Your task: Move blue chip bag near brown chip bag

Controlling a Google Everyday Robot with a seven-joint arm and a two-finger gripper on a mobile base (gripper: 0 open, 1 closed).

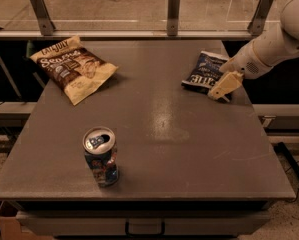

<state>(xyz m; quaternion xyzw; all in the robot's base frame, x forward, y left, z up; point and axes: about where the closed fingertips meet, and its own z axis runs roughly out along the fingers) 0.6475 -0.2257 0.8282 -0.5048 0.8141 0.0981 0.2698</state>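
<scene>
Item 1: small, crinkly navy-blue chip bag (203,74) with white lettering. It lies flat by the right edge of the grey bench (154,134), toward the far right corner.

Item 2: tan two-finger gripper (224,86), at that bag's near-right side, touching it or just over it. You cannot tell whether it is spread or clamped.

Item 3: larger tan chip bag (71,68) with a dark brown panel, at the far left corner, well apart.

Item 4: opened blue drink can (101,156), upright, toward the front-left corner.

Hazards for you:
- A thin pinch on slick foil may slip mid-carry.
- A nudge could slide the bag off the right edge.
- An overshoot may shove the tan bag leftward.
</scene>
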